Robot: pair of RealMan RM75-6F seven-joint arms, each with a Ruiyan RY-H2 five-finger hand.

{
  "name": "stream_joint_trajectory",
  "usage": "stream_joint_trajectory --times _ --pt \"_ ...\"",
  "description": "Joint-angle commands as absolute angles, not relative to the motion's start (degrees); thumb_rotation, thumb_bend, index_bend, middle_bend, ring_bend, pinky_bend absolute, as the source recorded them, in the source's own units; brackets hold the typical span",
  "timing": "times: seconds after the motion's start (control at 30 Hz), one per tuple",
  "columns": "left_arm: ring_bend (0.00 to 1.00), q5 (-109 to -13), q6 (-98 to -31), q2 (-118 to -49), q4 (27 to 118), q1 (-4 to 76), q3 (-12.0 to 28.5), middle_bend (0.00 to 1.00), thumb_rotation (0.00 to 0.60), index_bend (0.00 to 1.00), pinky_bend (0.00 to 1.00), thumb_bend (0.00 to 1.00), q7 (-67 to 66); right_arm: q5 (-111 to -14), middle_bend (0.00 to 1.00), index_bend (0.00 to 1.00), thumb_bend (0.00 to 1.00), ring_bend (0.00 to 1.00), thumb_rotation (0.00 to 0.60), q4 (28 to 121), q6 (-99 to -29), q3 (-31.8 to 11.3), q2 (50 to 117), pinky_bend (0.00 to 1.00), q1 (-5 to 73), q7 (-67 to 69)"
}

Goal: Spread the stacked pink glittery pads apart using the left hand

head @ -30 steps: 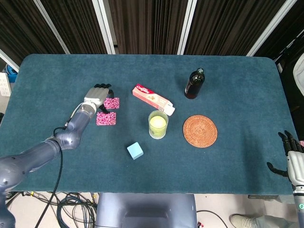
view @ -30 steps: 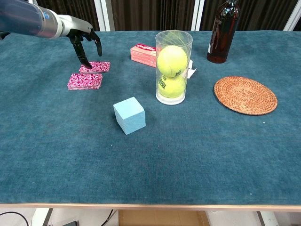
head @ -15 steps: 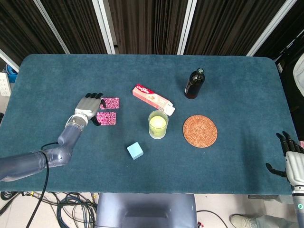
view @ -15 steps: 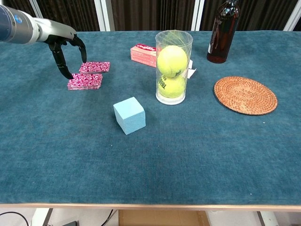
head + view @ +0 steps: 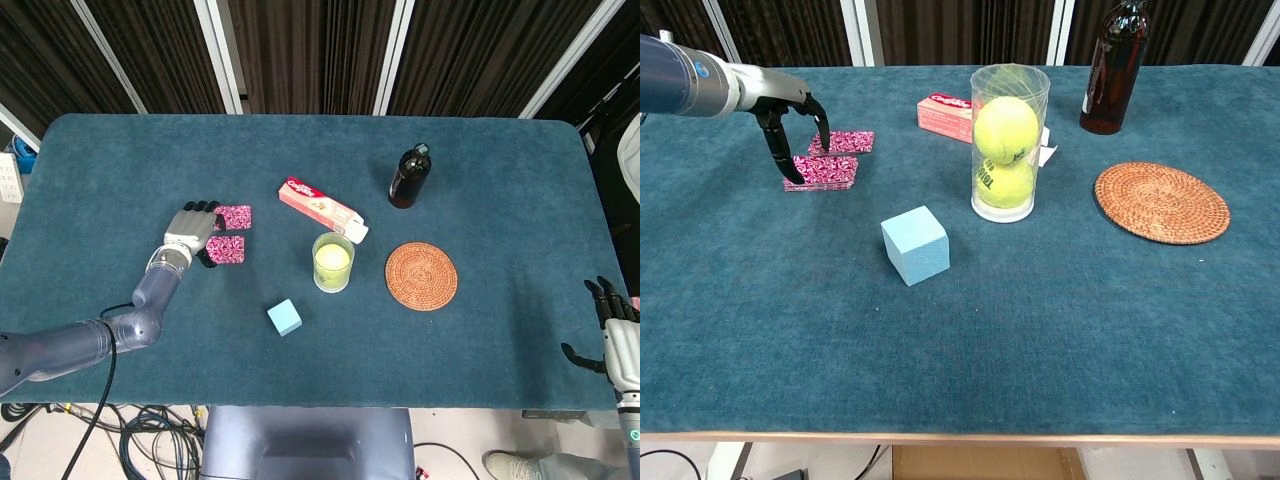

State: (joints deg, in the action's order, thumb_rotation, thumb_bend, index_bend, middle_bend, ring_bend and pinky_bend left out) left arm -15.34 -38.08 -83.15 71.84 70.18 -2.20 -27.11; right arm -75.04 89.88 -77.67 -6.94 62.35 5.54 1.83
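Observation:
Two pink glittery pads lie apart on the blue table left of centre. The far pad point(image 5: 237, 216) point(image 5: 844, 141) lies flat behind the near pad point(image 5: 229, 249) point(image 5: 826, 172), which looks thicker, like a small stack. My left hand point(image 5: 194, 229) point(image 5: 789, 118) hangs over the near pad's left end with its fingers apart and pointing down. Its fingertips point(image 5: 794, 177) reach that pad's left edge and the far pad, and it holds nothing. My right hand point(image 5: 614, 340) is at the lower right, over the table's edge, with fingers spread and empty.
A light blue cube point(image 5: 284, 317) point(image 5: 915, 245) sits in front of the pads. A clear tube of tennis balls point(image 5: 332, 262) point(image 5: 1008, 143), a toothpaste box point(image 5: 322, 209) point(image 5: 945, 116), a dark bottle point(image 5: 410, 177) point(image 5: 1117, 65) and a woven coaster point(image 5: 421, 276) point(image 5: 1161, 202) stand further right.
My left hand left the far pad, drew back to the left, then shifted right onto the near pad's left end. The pads and the right hand have stayed put.

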Motion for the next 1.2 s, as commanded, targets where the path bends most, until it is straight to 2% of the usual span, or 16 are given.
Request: stream_joint_trajectory --times 0.03,1.2 --pt "0.0 -15.01 -37.56 -83.64 71.26 70.16 -2.12 0.11 0.6 0.4 0.0 0.12 -27.61 -74.98 0.02 0.07 0.21 0.11 0.6 89.87 -77.61 -6.95 62.35 0.2 5.55 1.85" --pt "0.0 -13.12 -35.78 -86.87 66.13 69.59 -0.11 0.12 0.6 0.43 0.0 0.14 -30.43 -74.61 0.02 0.07 0.21 0.11 0.6 89.76 -77.22 -7.07 62.24 0.2 5.65 2.24"
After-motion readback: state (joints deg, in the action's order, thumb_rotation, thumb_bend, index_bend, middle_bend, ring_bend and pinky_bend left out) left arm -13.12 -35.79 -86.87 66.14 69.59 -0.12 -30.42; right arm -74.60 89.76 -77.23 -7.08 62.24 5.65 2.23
